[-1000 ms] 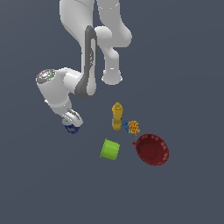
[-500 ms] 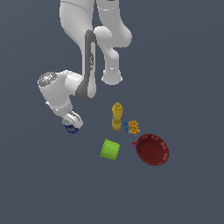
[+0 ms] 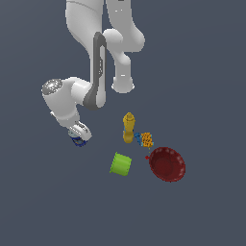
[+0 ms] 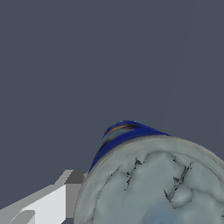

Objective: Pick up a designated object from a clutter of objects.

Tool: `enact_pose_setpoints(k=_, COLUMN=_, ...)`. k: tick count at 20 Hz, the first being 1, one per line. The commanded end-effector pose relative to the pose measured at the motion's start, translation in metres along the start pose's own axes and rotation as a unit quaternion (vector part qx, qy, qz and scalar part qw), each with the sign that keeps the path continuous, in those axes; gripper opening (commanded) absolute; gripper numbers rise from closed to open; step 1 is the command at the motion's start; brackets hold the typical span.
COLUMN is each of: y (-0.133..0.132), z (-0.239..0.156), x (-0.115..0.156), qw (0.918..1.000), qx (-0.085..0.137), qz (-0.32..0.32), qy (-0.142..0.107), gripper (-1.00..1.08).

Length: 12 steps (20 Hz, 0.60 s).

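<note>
The designated object is a dark-blue can point(image 3: 78, 142) with a grey-silver lid, at the exterior view's left and apart from the other clutter. My gripper point(image 3: 79, 136) comes down on it from above, and the can shows only as a blue sliver under the white fingers. In the wrist view the can point(image 4: 151, 186) fills the lower right of the frame, lid toward the camera, its blue side with an orange streak behind. One white finger point(image 4: 46, 204) rests against its edge; the other finger is out of frame. The gripper is shut on the can.
To the exterior view's right stand the upright yellow bottle point(image 3: 128, 128), a small orange-and-blue box point(image 3: 145, 139) beside it, the lime-green cup point(image 3: 120, 164) lying on its side, and the dark red bowl point(image 3: 167, 164). The arm's white base point(image 3: 122, 81) rises behind them.
The arm's elbow and wrist have shifted only a hair; the gripper stays over the can at the same spot. The other objects have not moved.
</note>
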<state>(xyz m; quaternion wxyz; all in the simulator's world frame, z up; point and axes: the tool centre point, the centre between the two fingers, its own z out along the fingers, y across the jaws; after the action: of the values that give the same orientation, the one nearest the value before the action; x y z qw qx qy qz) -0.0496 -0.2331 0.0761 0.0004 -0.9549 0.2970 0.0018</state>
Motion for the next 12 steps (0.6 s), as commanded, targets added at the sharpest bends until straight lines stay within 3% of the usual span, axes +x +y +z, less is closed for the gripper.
enact_pose_setpoints(k=1, y=-0.002, z=-0.006, x=0.001, qw=1.0, qx=0.0, qz=0.0, qy=0.002, gripper=-1.0)
enact_pose_setpoints(k=12, y=-0.02, z=-0.069, x=-0.005, qw=1.0, qx=0.0, qz=0.0, qy=0.002, gripper=-1.0)
